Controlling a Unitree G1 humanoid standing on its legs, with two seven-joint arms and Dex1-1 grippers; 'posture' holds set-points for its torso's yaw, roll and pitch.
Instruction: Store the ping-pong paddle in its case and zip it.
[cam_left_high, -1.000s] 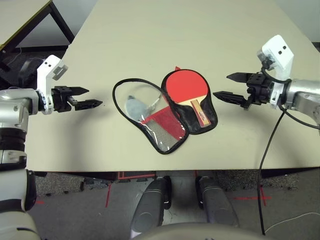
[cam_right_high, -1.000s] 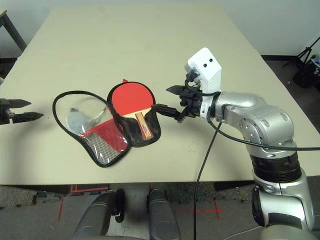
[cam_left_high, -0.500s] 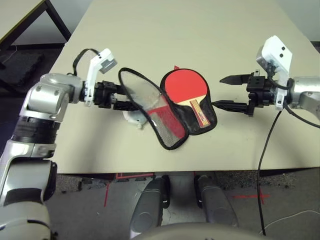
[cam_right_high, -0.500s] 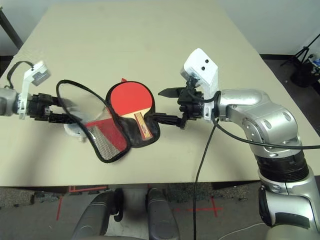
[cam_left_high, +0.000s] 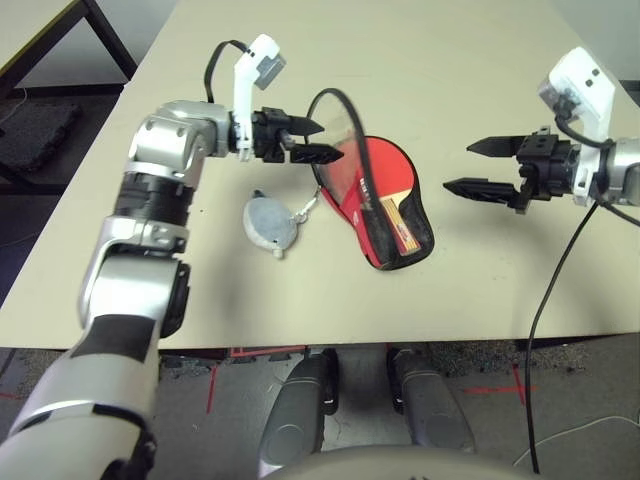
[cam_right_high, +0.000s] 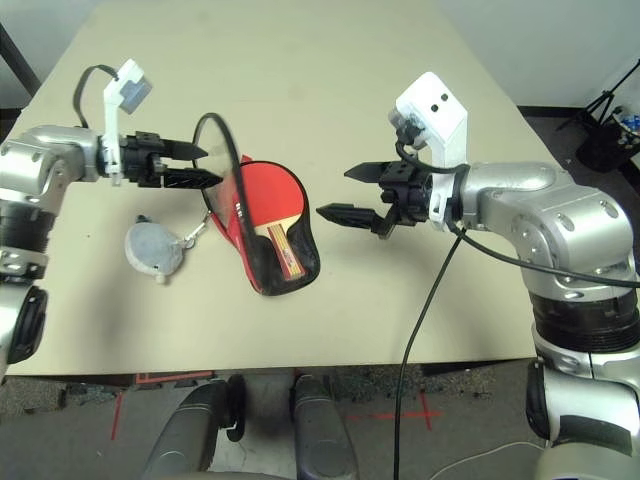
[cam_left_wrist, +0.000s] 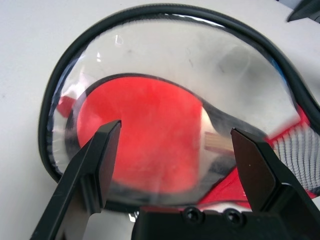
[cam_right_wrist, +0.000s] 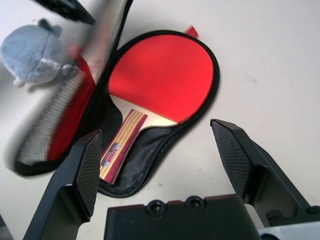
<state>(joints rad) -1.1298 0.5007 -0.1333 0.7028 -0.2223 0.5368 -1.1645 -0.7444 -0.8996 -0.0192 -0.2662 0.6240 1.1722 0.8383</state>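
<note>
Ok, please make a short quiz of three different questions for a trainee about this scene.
1. True or false: the ping-pong paddle lies inside the open case.
2. The case's free flap is: A) flat on the table, B) raised on edge beside the left gripper, C) zipped shut.
3. What lies on the table nearer the robot than the left gripper?

Key: 1 true; 2 B; 3 the grey plush toy on a cord.

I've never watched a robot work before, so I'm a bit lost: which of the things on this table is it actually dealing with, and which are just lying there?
Part of the job:
- ping-pong paddle, lying in the open case
- case, its flap standing up beside the left gripper
- right gripper, open, apart from the case

Just lying about:
- grey plush toy, on a cord to the case
</note>
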